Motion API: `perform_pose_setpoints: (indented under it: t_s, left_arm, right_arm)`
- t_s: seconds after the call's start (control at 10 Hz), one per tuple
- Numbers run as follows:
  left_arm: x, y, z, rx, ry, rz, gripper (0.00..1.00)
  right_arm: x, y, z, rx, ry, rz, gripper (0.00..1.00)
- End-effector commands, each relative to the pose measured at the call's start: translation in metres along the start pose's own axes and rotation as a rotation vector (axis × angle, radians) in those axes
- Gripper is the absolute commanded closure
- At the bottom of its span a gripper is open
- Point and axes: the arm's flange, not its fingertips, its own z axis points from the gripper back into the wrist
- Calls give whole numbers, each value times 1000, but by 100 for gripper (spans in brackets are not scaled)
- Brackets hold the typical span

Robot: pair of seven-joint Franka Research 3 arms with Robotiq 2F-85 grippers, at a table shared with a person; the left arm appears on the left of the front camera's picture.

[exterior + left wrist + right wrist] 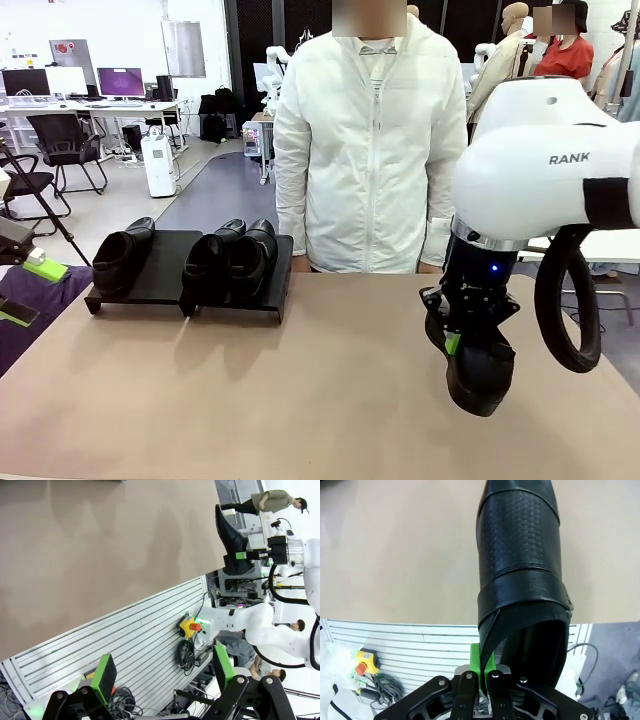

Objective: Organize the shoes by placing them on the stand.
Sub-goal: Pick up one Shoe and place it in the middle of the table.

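The right gripper (452,342), clamped on the fourth loafer (480,372) (by its collar edge), should carry it level to the stand's (160,285) free spot.

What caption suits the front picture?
Right claw lifts the fourth shoe while three shoes wait on the stand.
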Motion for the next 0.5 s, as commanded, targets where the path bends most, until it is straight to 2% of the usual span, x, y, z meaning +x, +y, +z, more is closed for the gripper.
perform_pose_setpoints:
  t_s: [0.0, 0.2, 0.4]
  left_arm:
    - [0, -1, 0, -20, -10, 1, 0]
    - [0, -1, 0, -20, -10, 1, 0]
    - [0, -1, 0, -20, -10, 1, 0]
  right_arm:
    - [6, 6, 9, 4, 9, 11, 100]
    - [1, 2, -1, -2, 4, 3, 100]
    - [-33, 79, -10, -77, -158, 16, 100]
